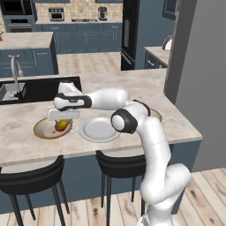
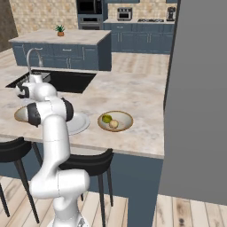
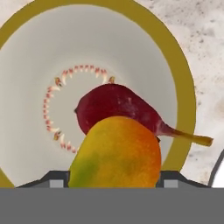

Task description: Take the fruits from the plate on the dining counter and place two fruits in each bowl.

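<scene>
I am low over the left bowl (image 1: 44, 130) on the dining counter (image 1: 26, 145), my gripper (image 1: 62, 122) closed on the orange-yellow fruit (image 3: 117, 153), which sits between my two finger tips in the hand view. I hold it right over the bowl's cream inside so it lands beside the dark red fruit (image 3: 118, 110) lying there, its stem pointing across the rim. That would be this bowl's second fruit. The right bowl (image 2: 126, 127) holds the yellow-green fruit (image 2: 107, 118) and the pinkish peach fruit (image 2: 114, 124), touching or nearly so. The plate (image 1: 99, 130), between the bowls, looks bare, so I judge this the last placing. The red fruit lies just under mine, so letting go may nudge it; the rim should keep both in. Open counter lies beyond the bowl toward the sink (image 1: 39, 88), and straight up is free for my exit.
</scene>
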Robot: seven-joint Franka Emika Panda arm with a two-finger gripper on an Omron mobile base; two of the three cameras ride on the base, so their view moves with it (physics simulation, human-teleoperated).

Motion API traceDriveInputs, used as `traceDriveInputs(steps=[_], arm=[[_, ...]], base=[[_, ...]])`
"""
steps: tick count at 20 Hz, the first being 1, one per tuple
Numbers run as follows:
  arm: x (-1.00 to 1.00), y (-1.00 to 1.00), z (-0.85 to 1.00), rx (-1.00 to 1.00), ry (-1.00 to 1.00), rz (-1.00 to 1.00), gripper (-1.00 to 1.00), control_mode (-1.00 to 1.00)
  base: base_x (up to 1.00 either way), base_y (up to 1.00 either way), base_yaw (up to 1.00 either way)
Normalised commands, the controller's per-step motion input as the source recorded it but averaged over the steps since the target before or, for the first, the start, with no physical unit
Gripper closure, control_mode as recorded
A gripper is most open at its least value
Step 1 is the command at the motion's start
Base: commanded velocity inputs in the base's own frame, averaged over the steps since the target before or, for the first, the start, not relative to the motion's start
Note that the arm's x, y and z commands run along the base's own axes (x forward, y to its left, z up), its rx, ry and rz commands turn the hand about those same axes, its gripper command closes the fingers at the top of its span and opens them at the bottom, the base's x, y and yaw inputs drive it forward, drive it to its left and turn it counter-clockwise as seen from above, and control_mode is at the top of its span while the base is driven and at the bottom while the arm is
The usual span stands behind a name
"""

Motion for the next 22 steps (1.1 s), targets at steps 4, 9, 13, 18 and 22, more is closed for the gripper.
traceDriveInputs(steps=[4,9,13,18,22], arm=[[-0.23,-0.02,0.0,0.0,0.0,0.0,-1.0,-1.0],[-0.1,0.0,0.0,0.0,0.0,0.0,-1.0,-1.0],[0.0,-0.15,0.09,0.0,0.0,0.0,-1.0,-1.0],[-0.08,-0.75,0.28,0.02,0.0,0.0,-1.0,-1.0],[-0.28,-1.0,0.08,0.01,-0.06,0.0,-1.0,-1.0]], base=[[0.0,0.0,0.0],[0.0,0.0,0.0],[0.0,0.0,0.0],[0.0,0.0,0.0],[0.0,0.0,0.0]])
